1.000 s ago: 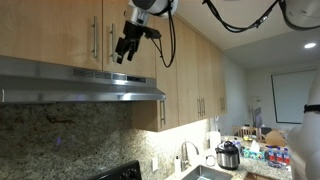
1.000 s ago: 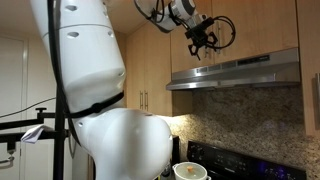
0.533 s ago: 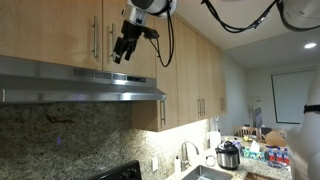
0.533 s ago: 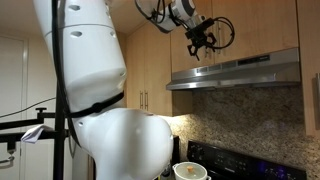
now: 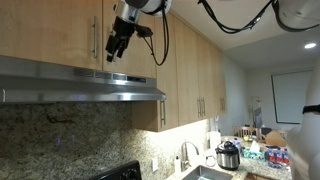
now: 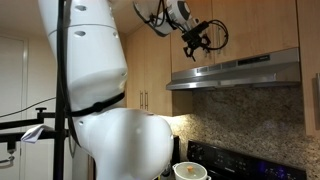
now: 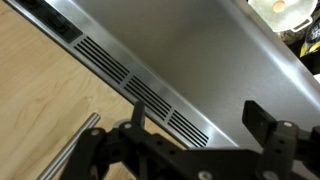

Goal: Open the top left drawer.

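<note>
The top left drawer (image 5: 50, 30) is really a short, wide, light-wood door in the upper left of the frame, sitting shut above the steel range hood (image 5: 80, 82). Its slim silver handle (image 5: 96, 38) runs along its right edge, standing upright, so the bar's long axis is vertical while the door itself stretches sideways. The gripper (image 5: 116, 46) hangs just beside that bar, a little to its right, its jaws spread apart and holding nothing; in the wrist view the dark fingers (image 7: 262, 122) frame the hood's vent slots, with the neighbouring right door's handle at the lower left edge. To do this well, I'd say the jaws want to slide over until the bar sits squarely between them, close firmly across its middle, then pull outward along a curve, since the door likely swings on its left edge.
</note>
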Controlling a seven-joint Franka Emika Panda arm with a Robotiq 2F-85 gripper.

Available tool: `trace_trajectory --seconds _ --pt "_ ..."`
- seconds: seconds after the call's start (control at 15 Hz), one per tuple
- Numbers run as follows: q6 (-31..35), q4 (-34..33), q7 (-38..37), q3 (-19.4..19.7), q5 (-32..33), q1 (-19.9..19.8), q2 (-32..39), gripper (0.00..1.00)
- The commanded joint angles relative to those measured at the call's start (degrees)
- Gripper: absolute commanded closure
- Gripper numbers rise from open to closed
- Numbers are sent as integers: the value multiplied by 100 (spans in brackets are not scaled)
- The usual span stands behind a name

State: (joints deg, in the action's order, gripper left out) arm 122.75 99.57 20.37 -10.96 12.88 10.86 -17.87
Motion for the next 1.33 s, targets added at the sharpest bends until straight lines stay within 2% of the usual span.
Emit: trace_trajectory --seconds 0.0,0.33,0.73,0.87,1.27 --pt "311 -425 291 -49 117 78 270 0" --pt "143 -1273 1514 243 -526 279 581 0" --pt "-546 -2542 3343 590 -1994 320 1173 0" --pt "-935 -3012 3589 590 -2248 224 1462 0" --pt "-1496 -4111 3586 635 -2172 287 2354 0"
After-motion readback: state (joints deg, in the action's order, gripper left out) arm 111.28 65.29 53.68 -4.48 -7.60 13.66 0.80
